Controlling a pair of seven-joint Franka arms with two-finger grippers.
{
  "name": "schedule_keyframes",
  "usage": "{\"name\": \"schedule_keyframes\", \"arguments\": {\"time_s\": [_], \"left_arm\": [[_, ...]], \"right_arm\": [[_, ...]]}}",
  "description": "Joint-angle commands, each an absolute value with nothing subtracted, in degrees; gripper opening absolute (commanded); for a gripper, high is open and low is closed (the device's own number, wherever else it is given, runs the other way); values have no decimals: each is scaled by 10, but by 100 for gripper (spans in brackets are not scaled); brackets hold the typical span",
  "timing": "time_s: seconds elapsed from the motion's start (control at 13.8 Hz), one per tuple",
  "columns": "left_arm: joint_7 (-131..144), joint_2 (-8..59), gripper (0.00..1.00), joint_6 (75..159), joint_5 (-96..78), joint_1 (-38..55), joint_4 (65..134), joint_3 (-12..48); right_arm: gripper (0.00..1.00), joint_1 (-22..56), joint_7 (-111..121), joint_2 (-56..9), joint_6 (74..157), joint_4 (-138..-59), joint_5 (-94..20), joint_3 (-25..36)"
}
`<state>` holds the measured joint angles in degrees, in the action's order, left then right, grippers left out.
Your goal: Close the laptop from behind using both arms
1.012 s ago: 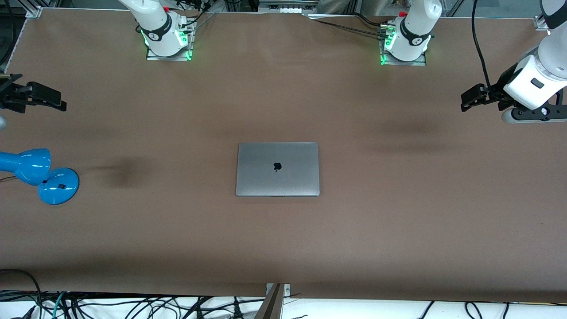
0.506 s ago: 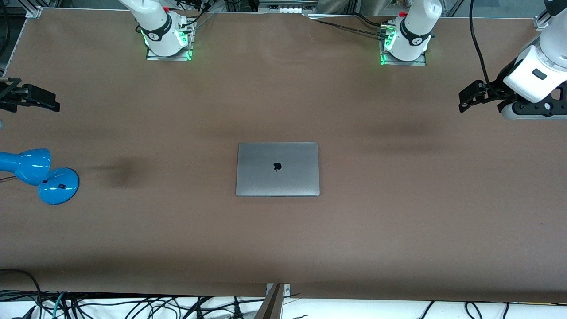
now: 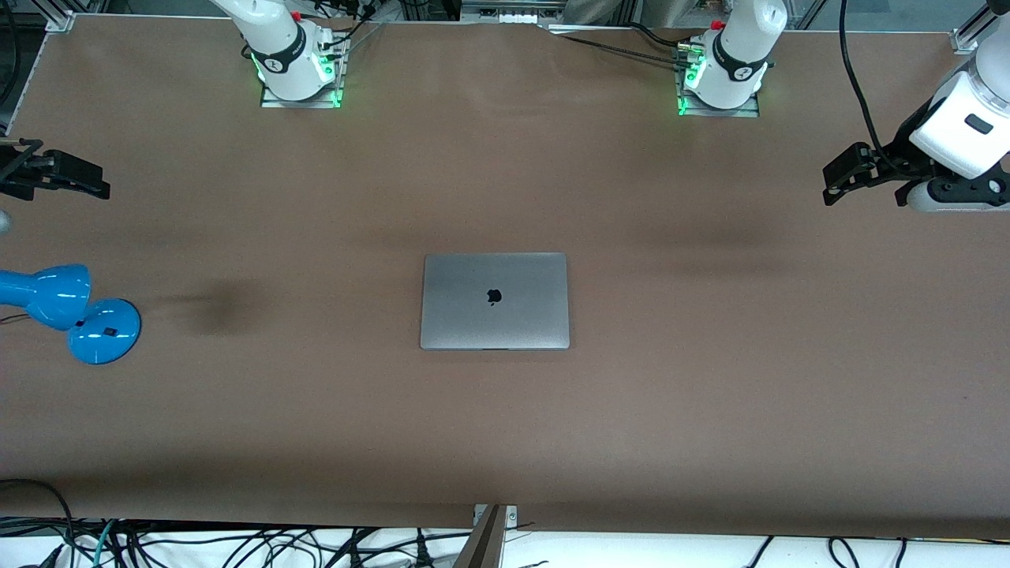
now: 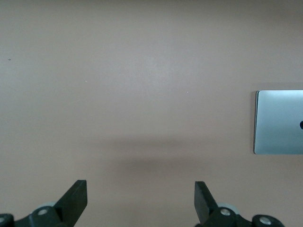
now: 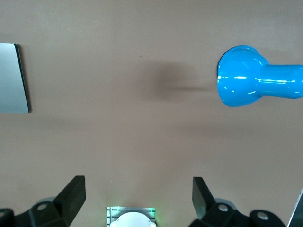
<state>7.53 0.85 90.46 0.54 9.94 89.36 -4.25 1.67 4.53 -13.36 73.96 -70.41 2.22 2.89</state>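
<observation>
The laptop [image 3: 495,300] lies shut, lid flat, at the middle of the table [image 3: 710,410], bare surface along all four edges. The left gripper [image 3: 838,180] hangs over the table's left-arm end, fingers [image 4: 75,198] spread wide. The right gripper [image 3: 75,177] hangs over the right-arm end, fingers [image 5: 73,194] wide, above a blue lamp [image 3: 67,312].
</observation>
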Motion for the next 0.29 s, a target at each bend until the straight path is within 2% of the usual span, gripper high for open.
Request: {"name": "schedule_keyframes", "arguments": {"time_s": [0.0, 0.22], "left_arm": [[76, 22, 100, 889, -9, 101, 869, -51], [77, 29, 100, 888, -9, 100, 869, -51]], "right_arm": [[100, 15, 49, -127, 739, -711, 9, 24], [100, 15, 50, -127, 737, -712, 8, 25]]}}
